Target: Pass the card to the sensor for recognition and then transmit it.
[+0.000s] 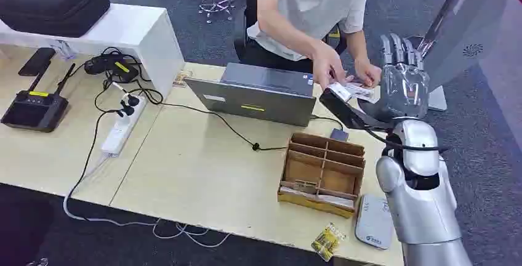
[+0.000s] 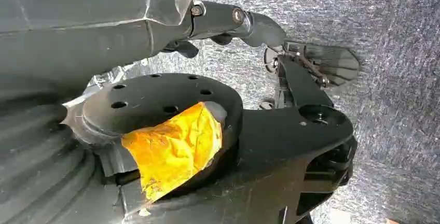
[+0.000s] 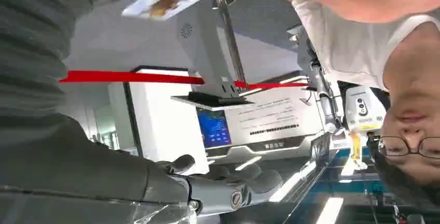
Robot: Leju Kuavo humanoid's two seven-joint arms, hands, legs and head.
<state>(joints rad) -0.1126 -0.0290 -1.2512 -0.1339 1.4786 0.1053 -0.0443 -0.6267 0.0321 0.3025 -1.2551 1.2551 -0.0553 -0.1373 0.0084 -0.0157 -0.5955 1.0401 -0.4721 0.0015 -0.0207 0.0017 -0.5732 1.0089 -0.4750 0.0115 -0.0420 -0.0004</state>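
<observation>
The head view looks down from high over the near edge of the table (image 1: 203,173), the right wrist view sits close behind the right hand (image 1: 403,81) facing up at the person (image 3: 363,32) both views share, and the left wrist view faces the carpet (image 2: 394,22).

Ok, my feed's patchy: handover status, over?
Right robot hand raised, fingers spread, gripping nothing. Card at its thumb tip, person's hand on it. Left robot hand hangs empty. Nothing in the way.
</observation>
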